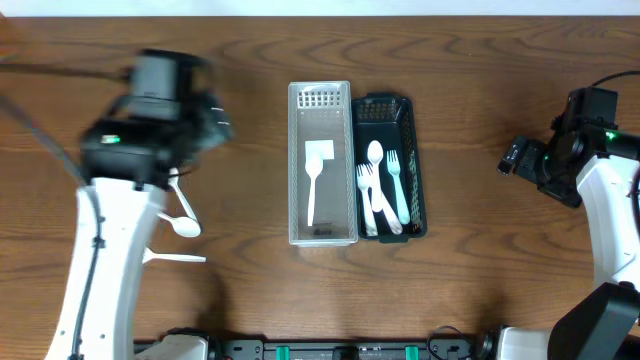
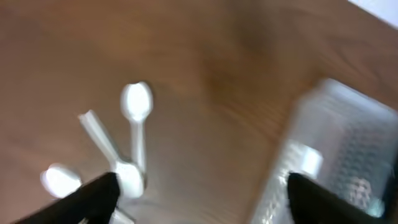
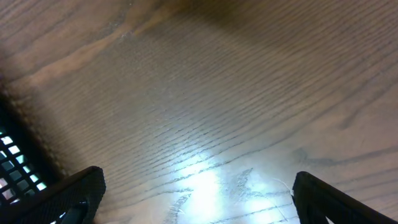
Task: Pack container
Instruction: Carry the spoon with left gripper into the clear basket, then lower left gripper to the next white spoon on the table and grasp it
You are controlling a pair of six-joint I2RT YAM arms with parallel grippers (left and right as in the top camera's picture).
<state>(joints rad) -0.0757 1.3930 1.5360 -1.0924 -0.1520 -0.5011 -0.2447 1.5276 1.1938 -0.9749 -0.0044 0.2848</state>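
Risk: a double pick
Your left gripper (image 2: 199, 199) hangs spread and empty by overlapping white plastic spoons (image 1: 186, 226), left of the clear rectangular plastic bin (image 1: 296, 150); closing there could pinch two. Right gripper (image 3: 199, 196): spread too.

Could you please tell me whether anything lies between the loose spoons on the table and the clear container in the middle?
Nothing visible does. Only bare table lies between the loose spoons and the clear container, whose top is open.
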